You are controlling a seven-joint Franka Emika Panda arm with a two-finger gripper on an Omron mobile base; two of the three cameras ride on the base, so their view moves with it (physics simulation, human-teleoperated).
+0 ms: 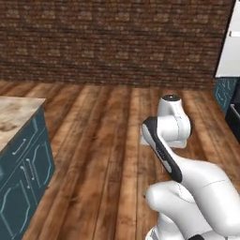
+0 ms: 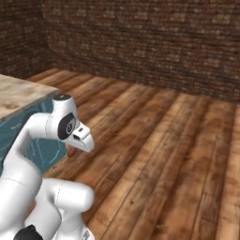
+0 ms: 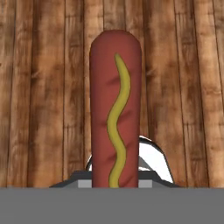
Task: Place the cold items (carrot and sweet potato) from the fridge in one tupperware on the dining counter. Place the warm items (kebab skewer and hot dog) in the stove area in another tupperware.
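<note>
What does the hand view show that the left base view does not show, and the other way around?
Hand view: the hot dog, red-brown with a wavy yellow mustard line, standing up from the claw, which is shut on it.

Left base view: the dining counter with its beige marbled top and teal base at the left, the brick wall behind, and a white appliance at the upper right.

Both: the wooden plank floor.

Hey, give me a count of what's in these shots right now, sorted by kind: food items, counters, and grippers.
Food: 1, the hot dog held in the gripper
Counters: 1, the dining counter
Grippers: 1
Total: 3
</note>
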